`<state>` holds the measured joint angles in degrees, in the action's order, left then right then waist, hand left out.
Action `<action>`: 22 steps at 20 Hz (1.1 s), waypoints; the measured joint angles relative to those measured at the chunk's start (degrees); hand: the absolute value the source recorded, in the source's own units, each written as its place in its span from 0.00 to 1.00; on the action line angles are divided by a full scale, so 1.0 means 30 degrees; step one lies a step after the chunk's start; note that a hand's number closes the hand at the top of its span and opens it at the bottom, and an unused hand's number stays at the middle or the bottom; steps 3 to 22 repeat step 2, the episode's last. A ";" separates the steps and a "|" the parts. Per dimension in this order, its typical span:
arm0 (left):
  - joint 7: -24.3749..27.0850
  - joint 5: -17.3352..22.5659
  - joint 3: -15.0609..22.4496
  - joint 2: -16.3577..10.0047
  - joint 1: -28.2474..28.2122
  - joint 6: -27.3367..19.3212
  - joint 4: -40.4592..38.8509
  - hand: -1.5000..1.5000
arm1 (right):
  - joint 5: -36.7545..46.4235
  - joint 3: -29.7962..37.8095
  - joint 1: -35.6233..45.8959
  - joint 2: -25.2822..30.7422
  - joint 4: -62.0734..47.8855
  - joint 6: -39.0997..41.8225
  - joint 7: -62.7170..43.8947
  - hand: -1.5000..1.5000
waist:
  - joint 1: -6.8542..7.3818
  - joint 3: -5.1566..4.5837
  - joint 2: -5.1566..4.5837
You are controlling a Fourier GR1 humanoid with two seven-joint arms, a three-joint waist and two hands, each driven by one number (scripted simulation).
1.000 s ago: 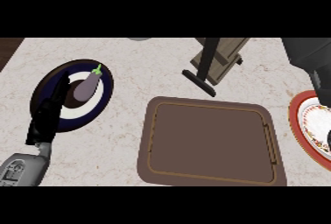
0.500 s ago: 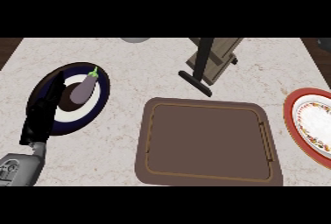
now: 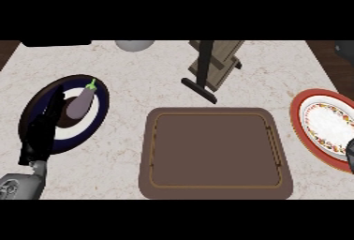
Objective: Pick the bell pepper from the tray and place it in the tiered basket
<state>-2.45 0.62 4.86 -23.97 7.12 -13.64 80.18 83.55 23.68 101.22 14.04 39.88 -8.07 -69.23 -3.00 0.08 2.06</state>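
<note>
Locating bell pepper first: tray (image 3: 214,150) shows none | left hand (image 3: 43,133) left of tray, fingers straight, holding nothing | right hand (image 3: 350,157) a sliver right of tray: cannot tell

Table (image 3: 138,89): pale marbled top, fills the frame.
Tray (image 3: 146,154): brown, rounded corners, lower centre.
Dark plate (image 3: 98,117): left side, apart from the tray.
Red-rimmed plate (image 3: 325,123): right edge, patterned border.
Stand (image 3: 220,58): wood and black, top centre, above the tray.
Grey round thing (image 3: 135,44): top edge, left of the stand.
</note>
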 measured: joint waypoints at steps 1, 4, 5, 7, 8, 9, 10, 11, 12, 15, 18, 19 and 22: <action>-0.0043 0.0091 -0.0161 -0.0140 -0.0089 0.0058 0.0064 0.50 | 0.0004 0.0064 -0.0151 -0.0130 0.0678 0.0127 0.0055 0.00 | -0.0069 0.0008 0.0050; -0.0002 0.0097 -0.0253 -0.0204 -0.0225 0.0050 0.0031 0.50 | 0.0021 0.0118 -0.0392 -0.0298 0.1351 0.0262 0.0112 0.00 | -0.0180 0.0015 0.0100; -0.0002 0.0097 -0.0253 -0.0204 -0.0225 0.0050 0.0031 0.50 | 0.0021 0.0118 -0.0392 -0.0298 0.1351 0.0262 0.0112 0.00 | -0.0180 0.0015 0.0100; -0.0002 0.0097 -0.0253 -0.0204 -0.0225 0.0050 0.0031 0.50 | 0.0021 0.0118 -0.0392 -0.0298 0.1351 0.0262 0.0112 0.00 | -0.0180 0.0015 0.0100; -0.0002 0.0097 -0.0253 -0.0204 -0.0225 0.0050 0.0031 0.50 | 0.0021 0.0118 -0.0392 -0.0298 0.1351 0.0262 0.0112 0.00 | -0.0180 0.0015 0.0100; -0.0002 0.0097 -0.0253 -0.0204 -0.0225 0.0050 0.0031 0.50 | 0.0021 0.0118 -0.0392 -0.0298 0.1351 0.0262 0.0112 0.00 | -0.0180 0.0015 0.0100; -0.0002 0.0097 -0.0253 -0.0204 -0.0225 0.0050 0.0031 0.50 | 0.0021 0.0118 -0.0392 -0.0298 0.1351 0.0262 0.0112 0.00 | -0.0180 0.0015 0.0100; -0.0002 0.0097 -0.0253 -0.0204 -0.0225 0.0050 0.0031 0.50 | 0.0021 0.0118 -0.0392 -0.0298 0.1351 0.0262 0.0112 0.00 | -0.0180 0.0015 0.0100; -0.0002 0.0097 -0.0253 -0.0204 -0.0225 0.0050 0.0031 0.50 | 0.0021 0.0118 -0.0392 -0.0298 0.1351 0.0262 0.0112 0.00 | -0.0180 0.0015 0.0100; -0.0002 0.0097 -0.0253 -0.0204 -0.0225 0.0050 0.0031 0.50 | 0.0021 0.0118 -0.0392 -0.0298 0.1351 0.0262 0.0112 0.00 | -0.0180 0.0015 0.0100; -0.0002 0.0097 -0.0253 -0.0204 -0.0225 0.0050 0.0031 0.50 | 0.0021 0.0118 -0.0392 -0.0298 0.1351 0.0262 0.0112 0.00 | -0.0180 0.0015 0.0100; -0.0002 0.0097 -0.0253 -0.0204 -0.0225 0.0050 0.0031 0.50 | 0.0021 0.0118 -0.0392 -0.0298 0.1351 0.0262 0.0112 0.00 | -0.0180 0.0015 0.0100; -0.0002 0.0097 -0.0253 -0.0204 -0.0225 0.0050 0.0031 0.50 | 0.0021 0.0118 -0.0392 -0.0298 0.1351 0.0262 0.0112 0.00 | -0.0180 0.0015 0.0100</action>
